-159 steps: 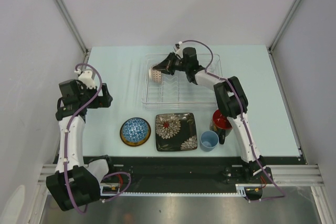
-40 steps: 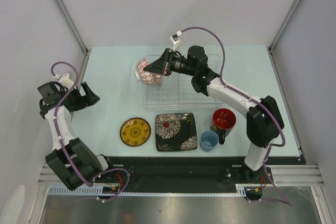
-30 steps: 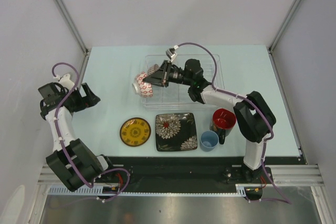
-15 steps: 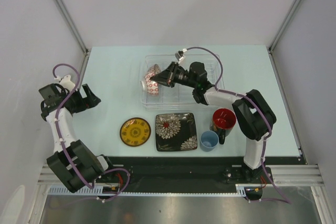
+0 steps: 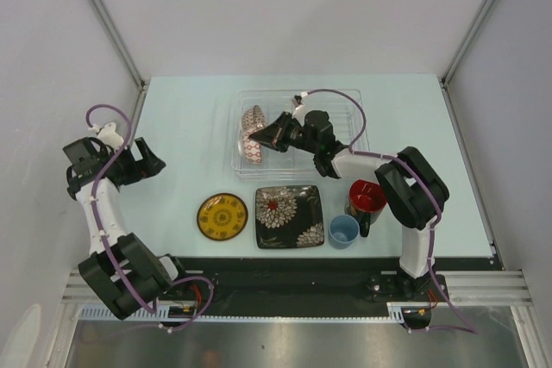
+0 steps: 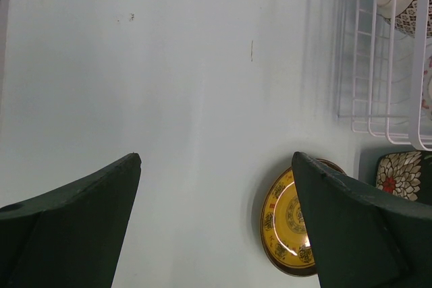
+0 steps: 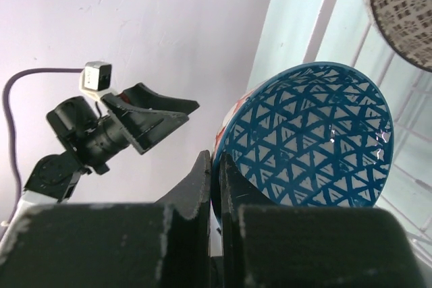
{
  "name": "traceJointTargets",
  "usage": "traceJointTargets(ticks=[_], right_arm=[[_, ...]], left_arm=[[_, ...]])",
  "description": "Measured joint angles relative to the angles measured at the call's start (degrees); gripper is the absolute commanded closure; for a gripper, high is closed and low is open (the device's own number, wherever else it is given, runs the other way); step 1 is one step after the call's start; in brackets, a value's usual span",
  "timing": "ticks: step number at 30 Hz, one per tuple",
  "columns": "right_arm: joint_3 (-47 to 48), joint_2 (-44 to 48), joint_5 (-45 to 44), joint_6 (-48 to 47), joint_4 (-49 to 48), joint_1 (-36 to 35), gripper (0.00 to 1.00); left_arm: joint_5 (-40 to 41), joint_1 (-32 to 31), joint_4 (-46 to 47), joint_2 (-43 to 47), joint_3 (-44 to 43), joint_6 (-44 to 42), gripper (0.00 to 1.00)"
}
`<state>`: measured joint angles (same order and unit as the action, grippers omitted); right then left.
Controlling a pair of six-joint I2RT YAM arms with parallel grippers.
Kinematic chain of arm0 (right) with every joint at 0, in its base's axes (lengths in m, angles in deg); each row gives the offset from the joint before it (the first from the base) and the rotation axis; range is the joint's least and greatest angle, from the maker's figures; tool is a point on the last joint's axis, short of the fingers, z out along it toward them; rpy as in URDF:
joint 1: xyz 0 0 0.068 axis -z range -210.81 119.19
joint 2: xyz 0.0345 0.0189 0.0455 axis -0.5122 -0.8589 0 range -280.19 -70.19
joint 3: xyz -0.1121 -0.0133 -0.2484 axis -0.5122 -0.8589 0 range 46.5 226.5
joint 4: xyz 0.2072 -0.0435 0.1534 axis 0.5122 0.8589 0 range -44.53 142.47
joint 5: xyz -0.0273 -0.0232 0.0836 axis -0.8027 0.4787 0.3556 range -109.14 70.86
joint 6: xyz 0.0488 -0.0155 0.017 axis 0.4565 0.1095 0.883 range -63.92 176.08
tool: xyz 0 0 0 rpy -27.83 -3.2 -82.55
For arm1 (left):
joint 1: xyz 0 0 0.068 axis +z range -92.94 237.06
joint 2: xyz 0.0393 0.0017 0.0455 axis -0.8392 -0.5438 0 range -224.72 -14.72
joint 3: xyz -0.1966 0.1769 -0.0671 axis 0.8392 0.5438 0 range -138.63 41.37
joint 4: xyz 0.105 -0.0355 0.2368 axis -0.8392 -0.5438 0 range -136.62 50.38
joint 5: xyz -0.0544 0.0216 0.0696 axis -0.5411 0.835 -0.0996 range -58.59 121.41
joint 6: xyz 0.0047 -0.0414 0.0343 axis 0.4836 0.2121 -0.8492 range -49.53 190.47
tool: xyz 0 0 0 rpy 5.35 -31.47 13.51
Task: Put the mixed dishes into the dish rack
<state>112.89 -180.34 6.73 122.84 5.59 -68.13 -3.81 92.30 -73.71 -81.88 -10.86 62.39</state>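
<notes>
Right pincer (image 7: 216, 166) clamped on blue bowl (image 7: 304, 139) rim, bowl on edge at rack (image 5: 355, 99). Likely hazard: released unseated, it tips onto beige bowl (image 7: 405, 11). Left pincer (image 6: 216, 158) gaping, empty.

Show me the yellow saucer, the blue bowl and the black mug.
yellow saucer (image 5: 222, 216): top view, its centre.
blue bowl (image 7: 307, 136): right wrist view, inside face.
black mug (image 5: 367, 196): top view, red inside.
</notes>
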Motion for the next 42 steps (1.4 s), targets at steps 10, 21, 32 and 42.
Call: traceJointTargets(ticks=[10, 21, 32, 42], right_arm=[[0.0, -1.5, -4.7, -2.6, 5.1, -0.4, 1.00], [0.0, -3.2, -5.5, -3.2, 5.6, -1.5, 0.62], [0.0, -2.2, -5.5, -7.5, 11.3, -2.8, 0.46], [0.0, 17.4, -10.2, -20.0, 29.3, -2.6, 0.28]], left_arm=[[-1.0, 0.0, -0.7, 1.0, 0.0, 0.0, 0.00], [-1.7, 0.0, -1.2, 2.2, 0.0, 0.1, 0.01], [-2.7, 0.0, -1.2, 2.3, 0.0, 0.1, 0.00], [-3.4, 0.0, -1.7, 2.3, -0.1, 0.0, 0.00]])
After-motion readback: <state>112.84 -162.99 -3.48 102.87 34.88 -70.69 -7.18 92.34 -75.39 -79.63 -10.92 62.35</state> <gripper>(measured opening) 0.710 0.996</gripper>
